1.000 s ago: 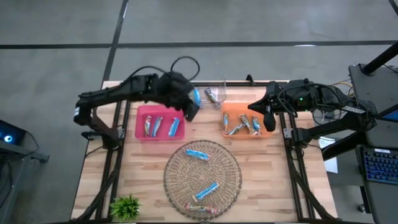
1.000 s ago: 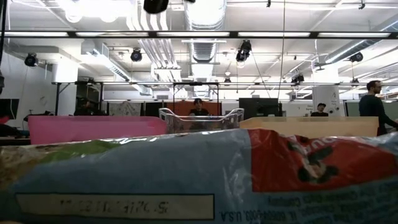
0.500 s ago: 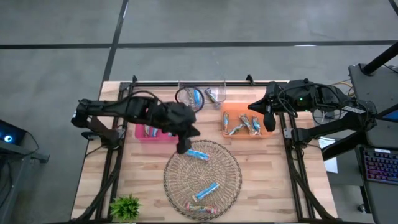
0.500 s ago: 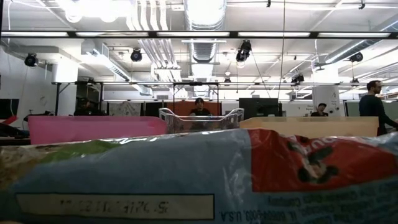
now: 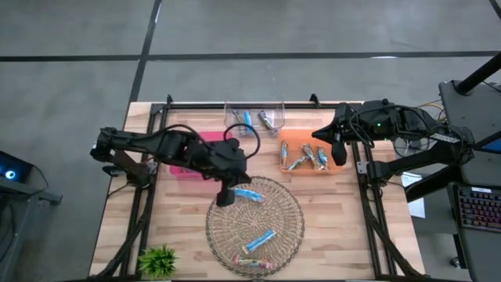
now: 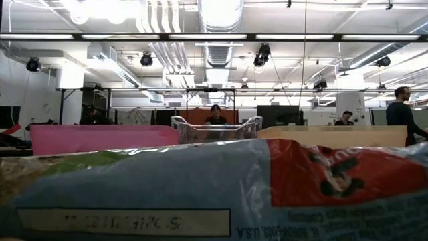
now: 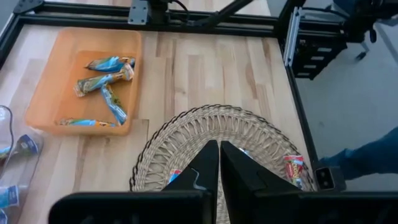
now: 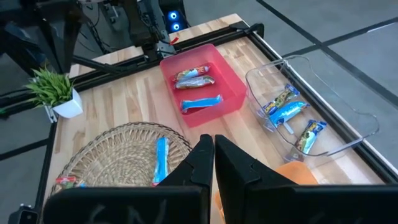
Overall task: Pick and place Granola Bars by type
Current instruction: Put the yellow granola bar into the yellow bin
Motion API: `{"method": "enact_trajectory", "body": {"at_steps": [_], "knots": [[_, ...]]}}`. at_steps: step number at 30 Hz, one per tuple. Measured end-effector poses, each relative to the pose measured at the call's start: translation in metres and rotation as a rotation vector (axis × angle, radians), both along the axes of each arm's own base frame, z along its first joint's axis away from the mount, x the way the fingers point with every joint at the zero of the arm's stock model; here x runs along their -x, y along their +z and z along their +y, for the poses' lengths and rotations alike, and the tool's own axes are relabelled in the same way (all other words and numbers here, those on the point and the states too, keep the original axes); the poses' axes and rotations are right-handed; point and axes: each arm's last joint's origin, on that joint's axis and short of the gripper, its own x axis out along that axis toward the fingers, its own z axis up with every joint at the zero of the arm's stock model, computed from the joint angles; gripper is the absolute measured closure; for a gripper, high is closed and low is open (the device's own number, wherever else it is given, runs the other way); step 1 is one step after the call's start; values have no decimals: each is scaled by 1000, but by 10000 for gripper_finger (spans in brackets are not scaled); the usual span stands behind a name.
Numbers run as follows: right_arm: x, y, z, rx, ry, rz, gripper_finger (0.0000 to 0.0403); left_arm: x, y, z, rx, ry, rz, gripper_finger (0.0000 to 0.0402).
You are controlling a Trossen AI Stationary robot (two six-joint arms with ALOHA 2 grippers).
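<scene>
The Granola Bars are sorted among three trays, and three more lie in a round wicker basket [image 5: 254, 223]: a blue bar [image 5: 249, 193], a second blue bar [image 5: 261, 239] and a reddish bar [image 5: 254, 264]. My left gripper [image 5: 226, 196] hangs shut and empty above the basket's far-left rim, close to the first blue bar; the left wrist view shows its fingers [image 7: 219, 158] together over the basket [image 7: 249, 134]. My right gripper [image 5: 338, 153] waits shut and empty above the orange tray's [image 5: 309, 153] right side. One bar's wrapper [image 6: 214, 194] fills the low view's lower half.
My left arm covers most of the pink tray [image 5: 188, 168], which holds three bars [image 8: 200, 87]. A clear tray [image 5: 254, 117] with bars stands at the far edge, and a small green plant [image 5: 159, 260] at the near left corner. A black frame runs around the table.
My left gripper has swung from beside the pink tray's right end toward the table's near edge, ending over the basket's far-left rim, and has rolled on the way. It stayed shut. The clear tray's left part, covered by the arm before, now shows.
</scene>
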Motion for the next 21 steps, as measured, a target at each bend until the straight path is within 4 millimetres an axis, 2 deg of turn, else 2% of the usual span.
{"method": "enact_trajectory", "body": {"at_steps": [21], "knots": [[0,0,0,-1,1,1,394,-1,-19,0,-15,-2,84,401]]}}
